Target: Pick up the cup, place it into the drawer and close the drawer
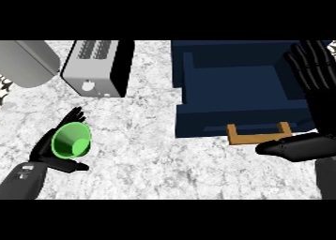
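The green cup [72, 140] is at the lower left, tipped so its mouth faces up at me. My left hand [43, 149] is open around it from the left, fingers showing past its rim and thumb below it. The navy drawer [230, 110] stands pulled out at the upper right, and its wooden handle [259, 134] faces me. My right hand [323, 105] is open along the drawer's right side, fingers straight and pointing away, thumb lying just right of the handle. The drawer's inside shows nothing in it.
A silver and black toaster [98, 68] stands at the back, left of the drawer. A grey rounded object [22, 61] sits in the far left corner. Bare marble counter [150, 159] lies between the cup and the drawer.
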